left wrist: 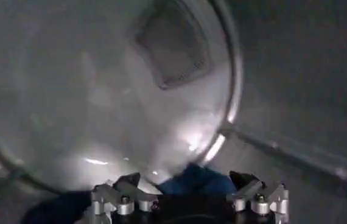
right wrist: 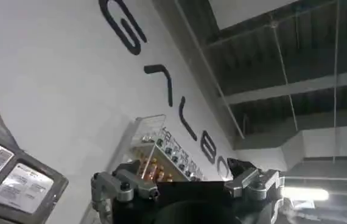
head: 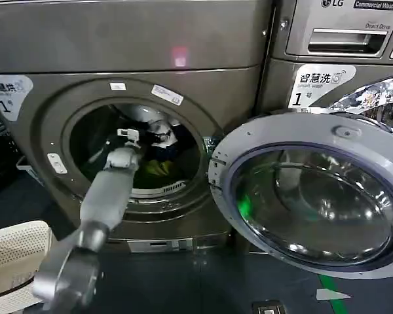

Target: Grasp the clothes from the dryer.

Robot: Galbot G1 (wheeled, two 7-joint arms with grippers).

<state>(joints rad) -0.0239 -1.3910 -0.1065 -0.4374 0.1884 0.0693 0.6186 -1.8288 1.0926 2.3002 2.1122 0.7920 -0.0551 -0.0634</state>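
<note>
So far the left gripper [left wrist: 189, 182] reaches inside the dryer [head: 46, 104], jaws apart, clothes [left wrist: 192, 179] between them; closing and withdrawing remain.

Dark floor [head: 203, 281] underfoot, with a green strip [head: 329, 286] running across it at the right. An LG washer [head: 340, 39] standing to the right, labelled Commercial Washer, a "1" sticker [head: 319, 84] on its front. A white perforated basket [head: 13, 261] at the lower left. Elsewhere, a white wall [right wrist: 58, 91] bearing large dark letters [right wrist: 161, 91], a clear shelf of small items [right wrist: 161, 152] against it, and a dark beamed ceiling [right wrist: 283, 67] with a bright light strip [right wrist: 304, 193].
</note>
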